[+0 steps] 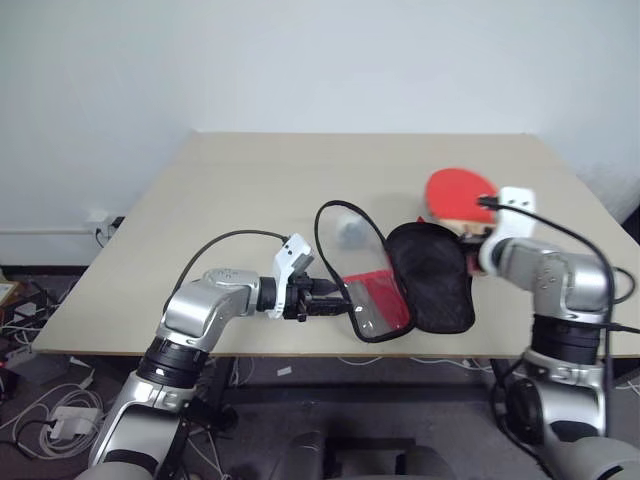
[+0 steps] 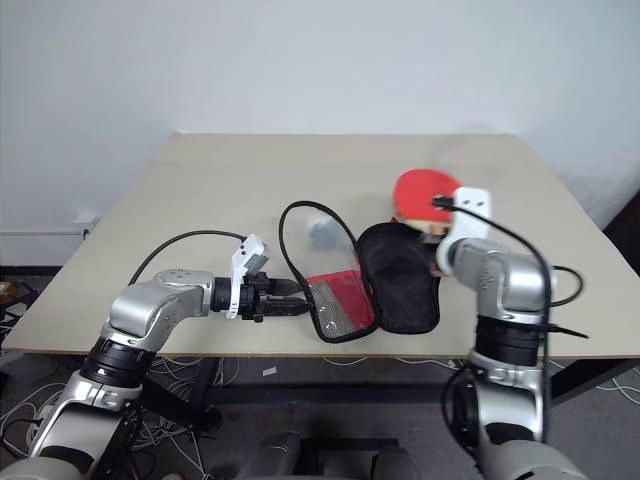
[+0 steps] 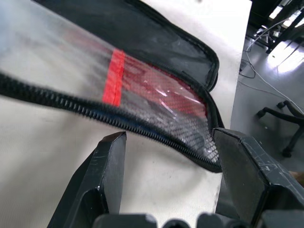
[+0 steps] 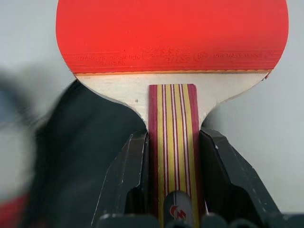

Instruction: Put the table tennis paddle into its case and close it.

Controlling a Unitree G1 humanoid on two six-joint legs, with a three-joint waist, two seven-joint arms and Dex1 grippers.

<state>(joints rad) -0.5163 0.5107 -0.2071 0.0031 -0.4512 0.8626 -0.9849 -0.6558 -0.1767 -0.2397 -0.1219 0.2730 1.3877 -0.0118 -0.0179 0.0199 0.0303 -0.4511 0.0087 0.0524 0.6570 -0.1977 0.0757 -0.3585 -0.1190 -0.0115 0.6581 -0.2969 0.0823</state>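
Above the tan table, the right gripper clamps the table tennis paddle by its handle; the left gripper, fingers spread, straddles the open case edge.

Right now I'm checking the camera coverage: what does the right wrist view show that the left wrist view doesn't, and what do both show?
Right wrist view: the red-faced table tennis paddle, its striped wooden handle clamped between the right tool's two black fingers.

Left wrist view: the left tool with its fingers apart on either side of the black zipper edge of the case's clear plastic panel.

Both: the black lining of the open red paddle-shaped zip case and the beige tabletop.
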